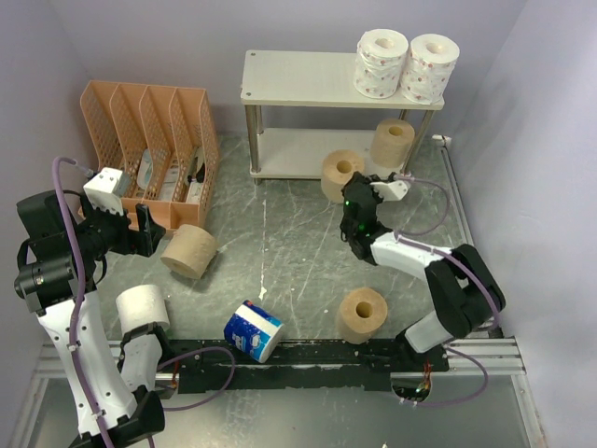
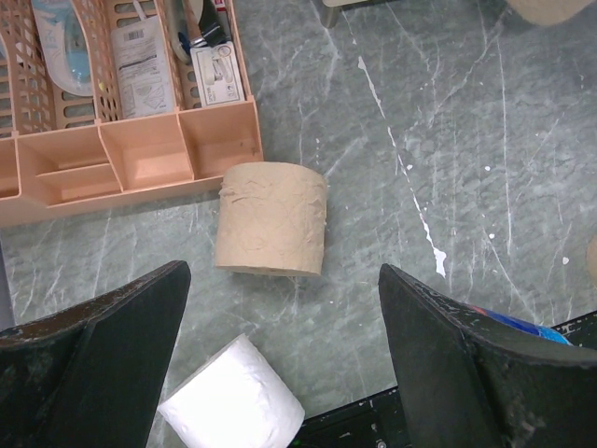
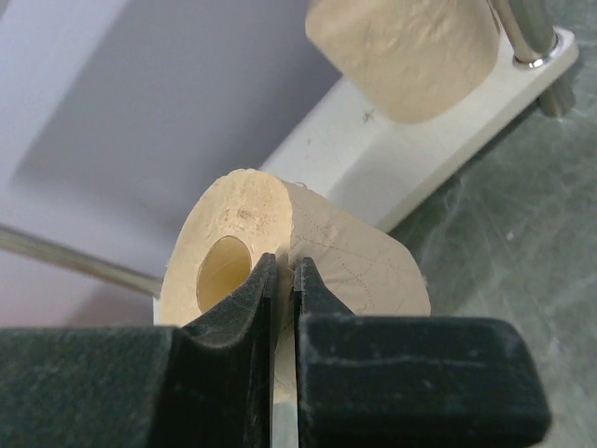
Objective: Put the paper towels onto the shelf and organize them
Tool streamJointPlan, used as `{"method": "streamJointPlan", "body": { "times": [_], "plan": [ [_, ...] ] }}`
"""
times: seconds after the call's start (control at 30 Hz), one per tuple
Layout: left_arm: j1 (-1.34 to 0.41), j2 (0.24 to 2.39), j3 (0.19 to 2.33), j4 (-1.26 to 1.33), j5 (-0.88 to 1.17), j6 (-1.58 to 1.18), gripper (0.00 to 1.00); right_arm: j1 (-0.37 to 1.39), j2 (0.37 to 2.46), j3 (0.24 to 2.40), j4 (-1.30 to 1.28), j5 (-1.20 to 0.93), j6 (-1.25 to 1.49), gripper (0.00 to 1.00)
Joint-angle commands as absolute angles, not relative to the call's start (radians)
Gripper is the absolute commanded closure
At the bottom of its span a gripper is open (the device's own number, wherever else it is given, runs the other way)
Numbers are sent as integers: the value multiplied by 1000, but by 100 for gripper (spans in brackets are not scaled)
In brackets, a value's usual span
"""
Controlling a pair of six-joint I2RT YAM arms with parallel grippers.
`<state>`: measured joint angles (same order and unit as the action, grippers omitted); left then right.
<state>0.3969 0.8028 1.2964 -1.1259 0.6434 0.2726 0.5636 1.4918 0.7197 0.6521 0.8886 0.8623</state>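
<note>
From above: my left gripper (image 1: 147, 230) hangs spread wide beside a tan roll (image 1: 189, 250) that lies near the orange file organizer (image 1: 149, 140). Two printed rolls (image 1: 382, 63) stand on top of the shelf (image 1: 298, 79).

Left wrist: that roll lies between my fingers (image 2: 103, 355), apart from them.

Right wrist: my right gripper (image 3: 283, 280) is clenched on the wall of a second tan roll (image 3: 345, 261), close before the shelf.

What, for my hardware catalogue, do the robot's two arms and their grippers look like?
Both the left arm and right arm have white links between black joints, each trailed by a thin lilac cable. The left gripper and right gripper have matte black, wedge-shaped fingers. A small green light glows on the right wrist.
</note>
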Motion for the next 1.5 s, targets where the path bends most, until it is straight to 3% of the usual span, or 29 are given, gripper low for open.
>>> {"method": "streamJointPlan", "body": {
  "times": [0.0, 0.47, 0.93, 0.97, 1.0, 1.07, 1.13, 1.17, 1.33, 1.47],
  "plan": [
    [405, 801, 1294, -1109, 669, 281, 6, 486, 1563, 841, 773, 863, 940, 100],
    [406, 784, 1295, -1111, 671, 282, 6, 280, 1921, 1216, 701, 624, 1060, 100],
    [406, 805, 1262, -1081, 673, 281, 6, 268, 1948, 1217, 709, 599, 961, 100],
    [407, 807, 1263, -1083, 676, 281, 6, 267, 1936, 1214, 700, 596, 947, 94],
    [407, 807, 1264, -1084, 675, 282, 6, 267, 1922, 1210, 694, 594, 928, 81],
    [406, 811, 1264, -1085, 676, 284, 6, 269, 1881, 1187, 694, 591, 893, 49],
    [406, 813, 1264, -1085, 679, 284, 6, 277, 1828, 1152, 705, 602, 850, 6],
    [407, 813, 1265, -1085, 681, 285, 6, 283, 1798, 1131, 717, 606, 818, 1],
    [408, 810, 1265, -1086, 681, 285, 6, 314, 1538, 939, 734, 472, 705, 0],
    [418, 814, 1284, -1102, 673, 284, 6, 336, 1351, 766, 733, 40, 640, 5]
  ]
}}
